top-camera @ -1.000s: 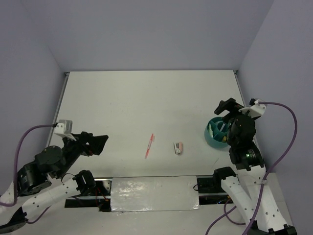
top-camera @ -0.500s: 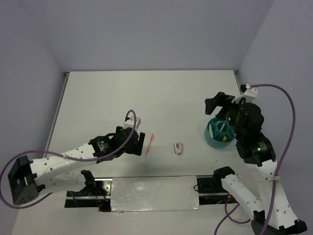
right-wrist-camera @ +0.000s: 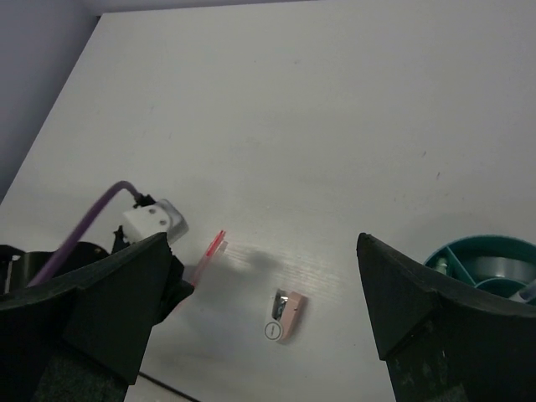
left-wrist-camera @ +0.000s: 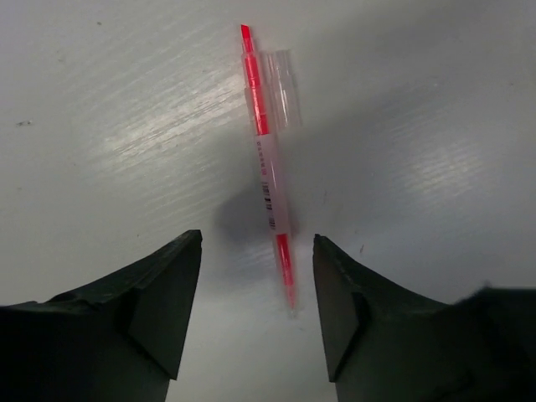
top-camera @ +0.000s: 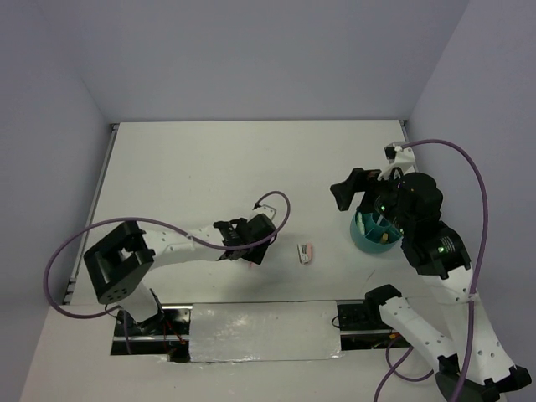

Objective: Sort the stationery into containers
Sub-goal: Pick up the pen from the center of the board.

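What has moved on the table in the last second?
The left gripper swung out from the near-left corner to the pink-red pen. It now hangs open with a finger on either side of the pen's end, not gripping it. The right gripper, open, drifted leftward away from the teal cup. The pen, the mini stapler and the cup stayed put.

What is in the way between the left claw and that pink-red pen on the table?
Nothing visible. The left gripper hangs open right above the pen, which lies flat on the table with one jaw on each side of its lower end.
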Tool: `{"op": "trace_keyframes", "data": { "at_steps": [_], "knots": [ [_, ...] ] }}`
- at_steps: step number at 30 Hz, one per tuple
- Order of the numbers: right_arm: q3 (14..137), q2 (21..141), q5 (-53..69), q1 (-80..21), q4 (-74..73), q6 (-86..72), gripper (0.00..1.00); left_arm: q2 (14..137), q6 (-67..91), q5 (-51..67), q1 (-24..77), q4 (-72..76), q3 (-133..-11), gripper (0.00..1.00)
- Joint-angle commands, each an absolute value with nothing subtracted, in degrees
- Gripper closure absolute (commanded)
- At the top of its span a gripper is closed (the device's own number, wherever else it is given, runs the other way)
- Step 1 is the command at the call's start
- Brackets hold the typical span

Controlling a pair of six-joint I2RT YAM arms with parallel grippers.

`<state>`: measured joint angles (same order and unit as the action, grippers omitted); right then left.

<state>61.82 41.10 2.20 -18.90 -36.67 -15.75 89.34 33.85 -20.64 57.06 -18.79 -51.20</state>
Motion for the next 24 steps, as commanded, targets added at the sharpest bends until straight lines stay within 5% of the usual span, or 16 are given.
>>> {"op": "trace_keyframes", "data": {
  "at_steps": [1, 9, 12, 15, 20, 24],
  "knots": [
    [62.6, 40.0, 6.0, -19.8, -35.3, -14.2, 0.02, 92.7, 33.3, -19.7, 57.1, -17.7, -54.6, 0.35],
    [62.6, 38.1, 5.2, -21.4, -35.2, -13.1, 0.02, 97.0, 33.2, -17.7, 55.8, -16.8, -55.5, 0.37],
    [62.3, 37.7, 5.4, -21.7, -35.1, -12.9, 0.02, 96.9, 33.3, -15.1, 54.1, -15.2, -53.6, 0.46],
    [62.0, 37.4, 5.6, -21.9, -34.9, -12.9, 0.02, 97.1, 33.8, -15.1, 52.8, -16.2, -52.5, 0.71],
    [62.2, 36.9, 7.7, -21.9, -33.8, -13.3, 0.01, 96.5, 34.4, -15.4, 51.5, -18.0, -50.8, 0.98],
    [62.3, 37.4, 8.8, -21.9, -33.0, -14.2, 0.00, 93.2, 35.8, -16.8, 50.9, -20.3, -48.5, 1.00]
  ]
}}
